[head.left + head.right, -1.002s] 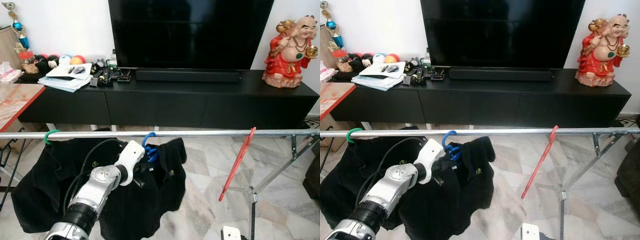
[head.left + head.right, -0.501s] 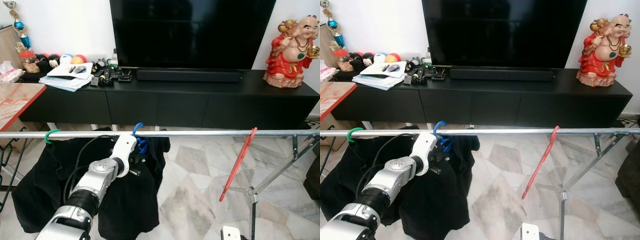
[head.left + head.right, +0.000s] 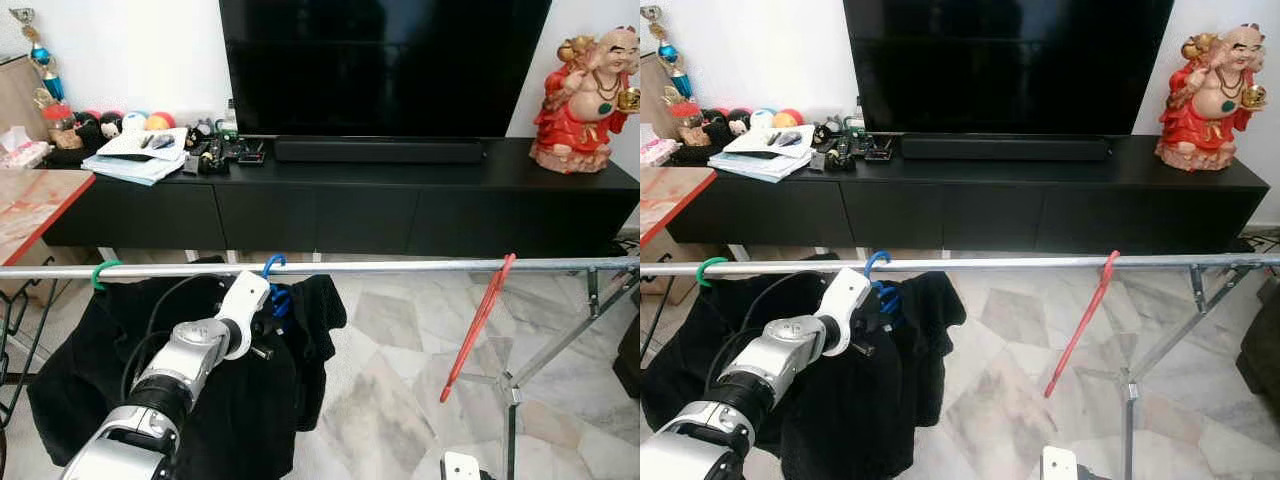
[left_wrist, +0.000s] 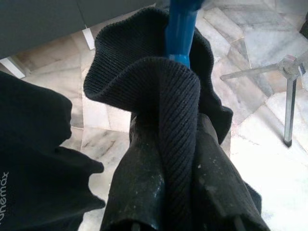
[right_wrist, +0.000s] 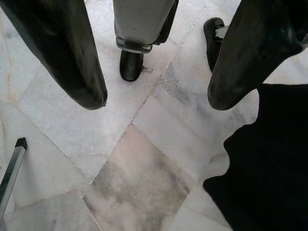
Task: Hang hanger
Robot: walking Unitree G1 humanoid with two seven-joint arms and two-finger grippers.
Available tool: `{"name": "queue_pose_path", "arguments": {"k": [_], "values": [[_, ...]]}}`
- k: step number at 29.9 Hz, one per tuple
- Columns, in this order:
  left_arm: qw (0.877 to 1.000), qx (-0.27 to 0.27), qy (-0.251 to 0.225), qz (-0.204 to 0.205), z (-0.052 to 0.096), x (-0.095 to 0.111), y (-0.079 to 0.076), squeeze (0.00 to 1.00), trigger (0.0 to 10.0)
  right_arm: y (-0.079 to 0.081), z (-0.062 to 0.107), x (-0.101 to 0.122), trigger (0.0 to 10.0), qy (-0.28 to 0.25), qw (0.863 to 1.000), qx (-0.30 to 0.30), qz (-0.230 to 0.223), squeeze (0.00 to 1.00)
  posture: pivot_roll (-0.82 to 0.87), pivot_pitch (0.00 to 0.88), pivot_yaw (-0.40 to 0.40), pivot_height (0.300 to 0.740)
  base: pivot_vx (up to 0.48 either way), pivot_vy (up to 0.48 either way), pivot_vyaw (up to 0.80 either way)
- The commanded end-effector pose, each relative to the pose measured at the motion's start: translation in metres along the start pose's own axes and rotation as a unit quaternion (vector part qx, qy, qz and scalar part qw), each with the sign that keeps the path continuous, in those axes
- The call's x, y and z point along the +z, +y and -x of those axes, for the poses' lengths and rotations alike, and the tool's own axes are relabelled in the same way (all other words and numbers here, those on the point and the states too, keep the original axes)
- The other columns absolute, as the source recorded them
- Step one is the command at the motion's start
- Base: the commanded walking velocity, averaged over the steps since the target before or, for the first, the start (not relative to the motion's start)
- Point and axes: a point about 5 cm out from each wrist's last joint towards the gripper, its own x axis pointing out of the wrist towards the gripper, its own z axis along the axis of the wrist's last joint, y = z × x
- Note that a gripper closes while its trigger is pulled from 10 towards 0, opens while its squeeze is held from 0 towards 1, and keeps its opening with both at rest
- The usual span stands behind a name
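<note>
I had the left gripper point(image 4: 168, 159) pinched on the ribbed collar of the black garment point(image 3: 240, 400), right under the neck of the blue hanger point(image 3: 276, 283). The hanger's hook sat up at the rail point(image 3: 400, 267), crossing it, between the green hanger point(image 3: 101, 272) and the red hanger point(image 3: 478, 325), much nearer the green one. I couldn't tell whether the hook was fully seated over the rail or just resting against it.

My read on doing this step well: lower straight down until the rail takes the weight, confirm the hook has wrapped the tube, only then let go. Releasing early would drop the lot.

Hook pointed up with its open side toward the red hanger. The hanger's long axis was hidden under the garment; it looked to run roughly along the rail.

Right gripper point(image 5: 154, 96) hung idle over the marble floor point(image 5: 144, 183), fingers spread, holding nothing.
</note>
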Motion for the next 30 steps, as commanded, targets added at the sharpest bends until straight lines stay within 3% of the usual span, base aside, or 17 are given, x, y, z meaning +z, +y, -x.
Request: {"name": "queue_pose_path", "arguments": {"k": [1, 5, 10, 26, 30], "values": [[1.0, 0.009, -0.008, 0.006, -0.001, 0.004, 0.002, 0.0, 10.0, 0.002, 0.0, -0.001, 10.0, 0.002, 1.0, 0.001, -0.001, 0.0, 0.15, 0.0, 0.034, 0.74, 0.0, 0.0, 0.0], [1.0, 0.002, -0.019, -0.001, -0.003, 0.018, 0.002, 0.0, 10.0, 0.002, 0.0, -0.001, 10.0, 0.002, 1.0, 0.001, -0.002, 0.0, 0.15, 0.0, 0.04, 0.74, 0.0, 0.0, 0.0], [1.0, -0.002, -0.006, -0.011, -0.004, 0.018, 0.003, 0.0, 10.0, 0.003, 0.0, -0.004, 10.0, 0.003, 1.0, 0.002, -0.004, 0.0, 0.14, 0.0, 0.051, 0.74, 0.0, 0.0, 0.0], [1.0, -0.02, 0.021, -0.003, -0.008, 0.007, -0.006, 0.0, 10.0, -0.001, 0.003, -0.02, 10.0, 0.012, 1.0, -0.002, -0.014, 0.0, 0.12, 0.039, 0.073, 0.74, 0.0, 0.0, 0.0], [0.997, -0.028, 0.069, -0.004, -0.006, -0.013, -0.009, 0.0, 10.0, -0.002, 0.003, -0.022, 10.0, 0.015, 1.0, 0.0, -0.01, 0.0, 0.13, 0.046, 0.071, 0.74, 0.0, 0.0, 0.0]]}}
